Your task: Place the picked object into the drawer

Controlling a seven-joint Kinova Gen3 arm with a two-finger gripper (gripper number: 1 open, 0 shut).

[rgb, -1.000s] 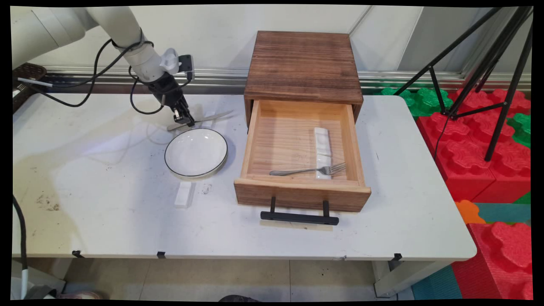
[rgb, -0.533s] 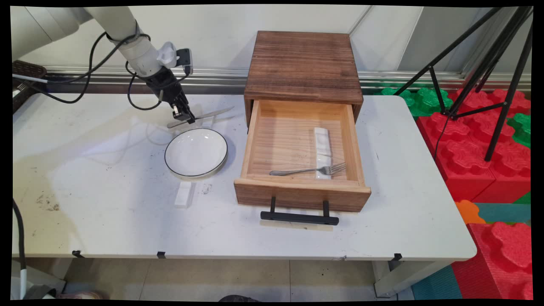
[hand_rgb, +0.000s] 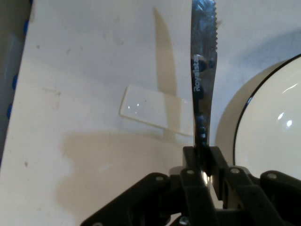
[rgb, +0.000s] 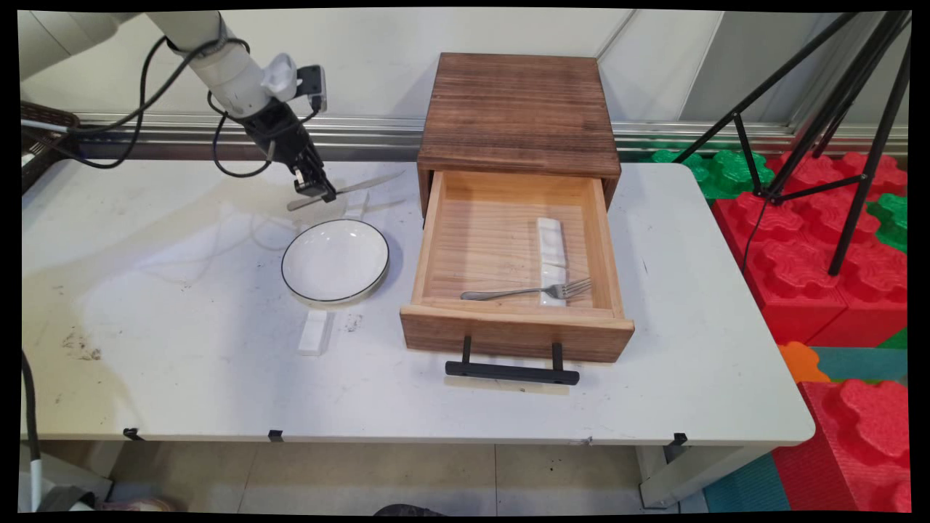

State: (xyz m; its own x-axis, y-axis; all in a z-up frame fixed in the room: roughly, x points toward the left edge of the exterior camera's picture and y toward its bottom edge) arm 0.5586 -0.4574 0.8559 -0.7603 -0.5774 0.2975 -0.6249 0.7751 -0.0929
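White desk [rgb: 182, 378] w/ wooden drawer box [rgb: 517, 116], its drawer [rgb: 517, 323] pulled open; fork [rgb: 527, 292] lies across a white rest [rgb: 551, 250] inside. White bowl [rgb: 335, 260] left of drawer, small white block [rgb: 314, 333] just in front. Hand [rgb: 320, 193] [hand_rgb: 205, 162] clamped on knife [rgb: 363, 186] [hand_rgb: 203, 75], held above desk behind bowl, over a white rest [hand_rgb: 153, 110].

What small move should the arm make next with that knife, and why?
Probably keep raising it a little. The fingers are shut on the knife, which hangs just above the table beside the plate and over a white rest; more height would clear both.
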